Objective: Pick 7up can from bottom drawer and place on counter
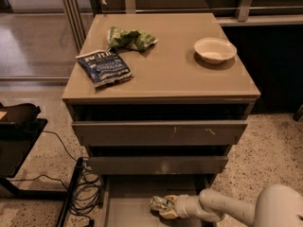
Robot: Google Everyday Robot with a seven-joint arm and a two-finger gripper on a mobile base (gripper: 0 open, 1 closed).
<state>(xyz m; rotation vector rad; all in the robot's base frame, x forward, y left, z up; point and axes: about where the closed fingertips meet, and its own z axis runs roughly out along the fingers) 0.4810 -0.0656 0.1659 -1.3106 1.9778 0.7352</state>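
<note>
The 7up can (160, 203), silvery-white with green markings, lies in the open bottom drawer (128, 214) at the foot of the cabinet. My gripper (166, 207) reaches in from the lower right on its pale arm (222, 208) and is shut on the can, low over the drawer floor. The tan counter (170, 72) is the cabinet's top, well above the gripper.
On the counter lie a dark blue chip bag (104, 67), a green chip bag (131, 38) and a white bowl (215, 49). The two upper drawers (161, 132) stick out slightly above the bottom drawer. Black cables (85, 190) and a dark stand (19, 131) are at the left.
</note>
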